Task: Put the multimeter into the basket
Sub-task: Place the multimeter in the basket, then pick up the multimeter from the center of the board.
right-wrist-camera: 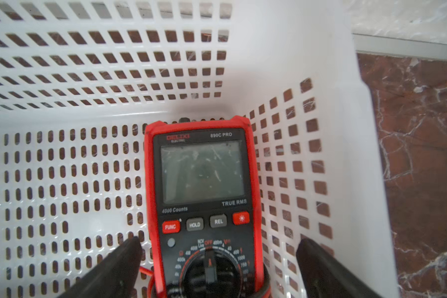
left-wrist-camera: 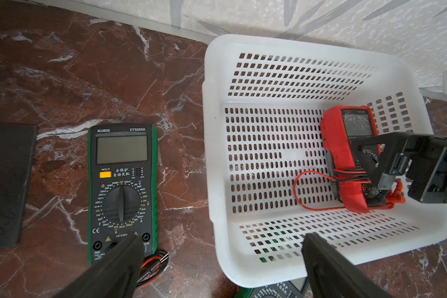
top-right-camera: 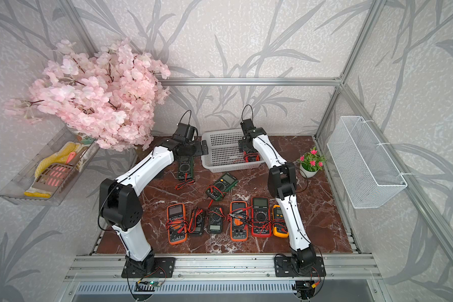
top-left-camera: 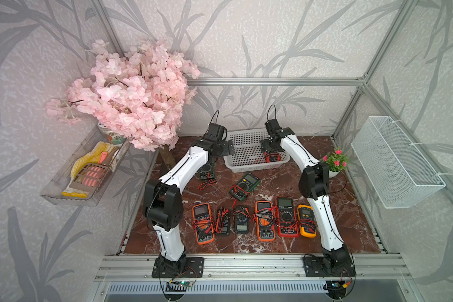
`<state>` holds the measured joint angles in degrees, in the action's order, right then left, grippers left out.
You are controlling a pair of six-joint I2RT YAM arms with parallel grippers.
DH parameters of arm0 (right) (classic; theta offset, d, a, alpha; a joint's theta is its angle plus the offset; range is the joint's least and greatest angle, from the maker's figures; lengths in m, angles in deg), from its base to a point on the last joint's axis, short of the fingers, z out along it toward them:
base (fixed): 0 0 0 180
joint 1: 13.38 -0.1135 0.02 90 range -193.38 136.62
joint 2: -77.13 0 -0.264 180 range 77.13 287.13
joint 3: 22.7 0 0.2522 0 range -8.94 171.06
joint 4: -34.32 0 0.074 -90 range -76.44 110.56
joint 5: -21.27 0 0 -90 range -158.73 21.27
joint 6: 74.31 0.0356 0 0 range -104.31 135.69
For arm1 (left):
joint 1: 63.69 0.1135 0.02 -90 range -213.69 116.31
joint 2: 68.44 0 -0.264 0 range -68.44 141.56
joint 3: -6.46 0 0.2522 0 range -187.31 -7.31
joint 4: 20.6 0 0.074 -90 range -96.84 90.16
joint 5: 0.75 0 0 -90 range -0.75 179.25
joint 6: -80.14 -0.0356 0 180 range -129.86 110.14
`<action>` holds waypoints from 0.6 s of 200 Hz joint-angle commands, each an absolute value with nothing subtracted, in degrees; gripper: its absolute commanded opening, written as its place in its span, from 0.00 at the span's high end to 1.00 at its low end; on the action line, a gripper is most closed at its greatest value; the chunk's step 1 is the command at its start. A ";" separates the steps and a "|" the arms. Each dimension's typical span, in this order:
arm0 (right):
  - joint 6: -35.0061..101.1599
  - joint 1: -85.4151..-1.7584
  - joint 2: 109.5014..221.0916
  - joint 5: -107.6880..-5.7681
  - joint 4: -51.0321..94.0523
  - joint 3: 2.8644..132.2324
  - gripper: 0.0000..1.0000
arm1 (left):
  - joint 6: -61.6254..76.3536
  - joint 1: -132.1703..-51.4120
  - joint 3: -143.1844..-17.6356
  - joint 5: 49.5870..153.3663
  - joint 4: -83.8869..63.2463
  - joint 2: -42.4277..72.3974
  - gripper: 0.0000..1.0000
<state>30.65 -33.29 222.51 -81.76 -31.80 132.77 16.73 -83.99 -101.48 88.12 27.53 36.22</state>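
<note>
A: Marble tabletop (top-left-camera: 356,217), red-brown, with leaf-print walls behind. Where is the meter in both top views?

B: The red multimeter (top-left-camera: 272,157) lies inside the basket (top-left-camera: 249,167), which sits at the tabletop's twelve o'clock. The meter is at the basket's three o'clock end.

A: The grippers?

B: The right gripper (top-left-camera: 271,153) hangs straight over it and hides most of it, so its spread is unclear from above. The left gripper (top-left-camera: 227,149) hovers at the basket's nine o'clock rim, empty. A green multimeter (top-right-camera: 185,167) is partly under the left arm. The row of multimeters (top-left-camera: 264,224) at six o'clock has lettering too small to read.

A: Left wrist view?

B: The left gripper's fingers (left-wrist-camera: 119,263) are spread wide, holding nothing. One tip shows in front of the green multimeter's jack end, the other in front of the basket's rim. That meter reads "DT9205A", "HOLD", "CE", "20A"; its brand is hard to make out. The right gripper covers the red multimeter's dial, and a red lead (left-wrist-camera: 294,189) loops onto the basket floor.

A: Right wrist view?

B: The right gripper's fingers (right-wrist-camera: 109,271) stand wide apart either side of the red multimeter, clear of its case and gripping nothing. I read "890C PRO", "TRUE RMS", "4000 Counts", "FUNC", "HOLD", "REL". The red brand name is blurred, with "ELECTRIC" beneath. The dial is cut off by the frame edge.
</note>
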 commanded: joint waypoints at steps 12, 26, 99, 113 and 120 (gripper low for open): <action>32.02 -32.98 216.20 -83.90 -33.01 133.72 0.01 | 15.65 -84.30 -103.81 85.69 29.44 33.75 0.00; 32.98 -32.94 214.18 -85.78 -32.62 133.19 0.01 | 14.99 -84.27 -103.80 83.90 29.58 32.56 0.00; 35.93 -31.92 205.41 -86.18 -37.25 134.81 0.01 | 10.98 -84.08 -99.27 75.20 30.90 26.75 0.00; 36.88 -31.02 202.88 -82.80 -37.50 132.21 0.01 | 11.32 -84.08 -97.67 73.33 30.54 25.49 0.00; 37.08 -30.79 201.63 -81.75 -37.25 130.56 0.01 | 11.48 -84.08 -96.65 72.64 30.17 24.85 0.00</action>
